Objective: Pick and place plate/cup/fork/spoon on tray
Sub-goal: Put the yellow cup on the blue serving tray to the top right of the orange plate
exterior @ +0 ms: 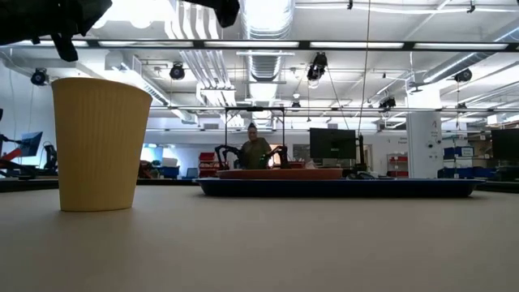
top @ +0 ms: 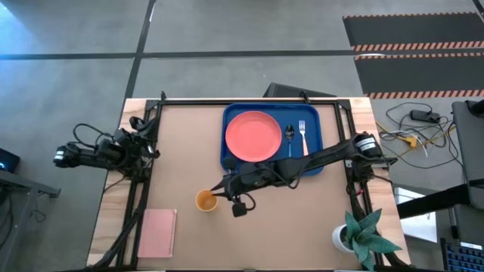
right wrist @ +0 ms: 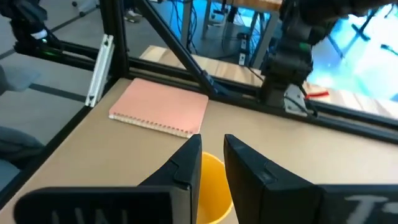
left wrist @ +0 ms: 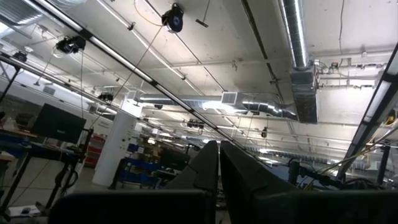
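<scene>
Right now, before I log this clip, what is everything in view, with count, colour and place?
tray: one, deep blue, far middle of the table
plate: one, coral pink, on the tray's left half
spoon: one, dark bowl, on the tray beside the plate
fork: one, silver tines, on the tray right of the spoon
cup: one, orange-yellow, upright on the table, near side of the tray
notebook: one, pink, near-left corner
potted plant: one, green, near-right corner
person: one, in the room beyond the table
left end effector: shut, parked off the table's left edge
right end effector: open, just above the cup
</scene>
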Controlling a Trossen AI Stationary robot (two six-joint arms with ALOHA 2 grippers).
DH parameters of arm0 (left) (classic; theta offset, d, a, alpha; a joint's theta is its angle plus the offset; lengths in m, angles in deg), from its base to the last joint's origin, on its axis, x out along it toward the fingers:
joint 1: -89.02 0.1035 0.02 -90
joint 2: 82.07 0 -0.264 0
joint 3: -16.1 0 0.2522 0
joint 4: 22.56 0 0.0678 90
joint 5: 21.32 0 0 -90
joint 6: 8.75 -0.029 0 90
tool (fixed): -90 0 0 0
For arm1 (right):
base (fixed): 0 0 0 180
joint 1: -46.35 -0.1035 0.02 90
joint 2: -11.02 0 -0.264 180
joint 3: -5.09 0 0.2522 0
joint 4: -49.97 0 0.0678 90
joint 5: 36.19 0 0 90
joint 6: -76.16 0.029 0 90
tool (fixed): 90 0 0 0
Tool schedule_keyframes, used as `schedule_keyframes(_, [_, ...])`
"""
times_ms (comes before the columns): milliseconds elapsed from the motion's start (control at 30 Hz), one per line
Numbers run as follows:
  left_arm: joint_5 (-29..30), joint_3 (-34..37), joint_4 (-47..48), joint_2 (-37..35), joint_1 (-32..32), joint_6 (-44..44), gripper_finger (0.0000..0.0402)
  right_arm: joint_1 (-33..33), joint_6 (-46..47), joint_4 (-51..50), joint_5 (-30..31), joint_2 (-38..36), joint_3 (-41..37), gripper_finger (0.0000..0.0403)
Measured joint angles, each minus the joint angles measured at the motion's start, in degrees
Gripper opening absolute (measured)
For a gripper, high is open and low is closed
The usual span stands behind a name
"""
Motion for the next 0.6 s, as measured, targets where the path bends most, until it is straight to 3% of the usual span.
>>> schedule_keyframes(233, [0.02, 0.03, -0.04, 0.00, 0.00, 0.00, 0.0000, 0.00, 3.48, -0.22, 0.23, 1.78, 0.06, 0.0059])
schedule_keyframes(600, [0.13, 0.03, -0.01, 0.11, -0.01, 0.01, 0.0000, 0.00, 2.95, -11.02, 0.38, 5.41, 7.66, 0.0059])
